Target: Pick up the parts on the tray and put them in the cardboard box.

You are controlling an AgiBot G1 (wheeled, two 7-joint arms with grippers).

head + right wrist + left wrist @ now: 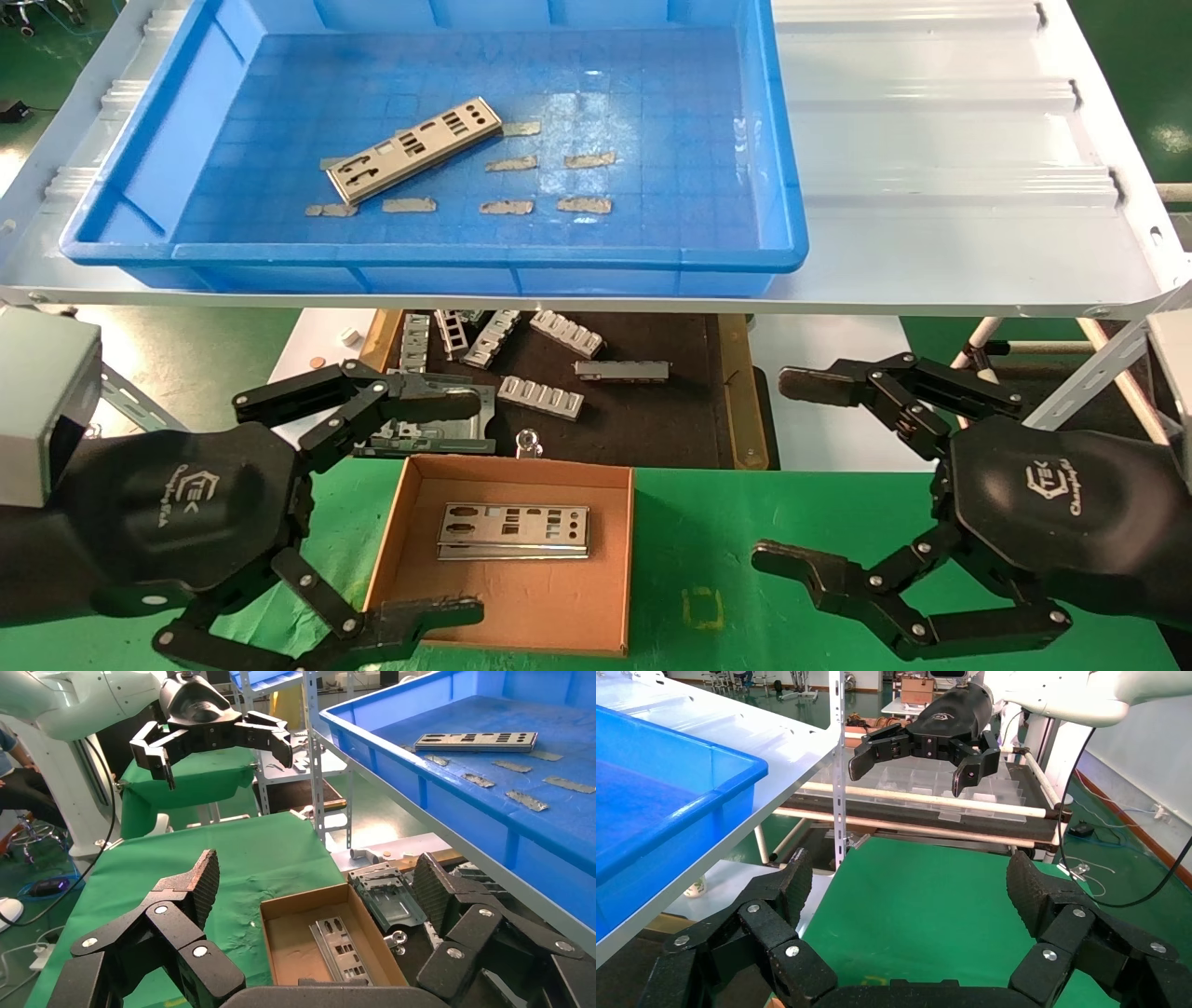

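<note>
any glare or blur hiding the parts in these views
Head view: soft glare on the tray floor behind the plate, cutouts clear; boxed plate in the cardboard box sharp. Right wrist view: both plates readable. Left wrist view: no plates visible.

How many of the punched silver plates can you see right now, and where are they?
2. One plate lies in the blue tray, left of centre. One plate lies flat in the cardboard box; it may be a stack, so more could be hidden beneath.
</note>
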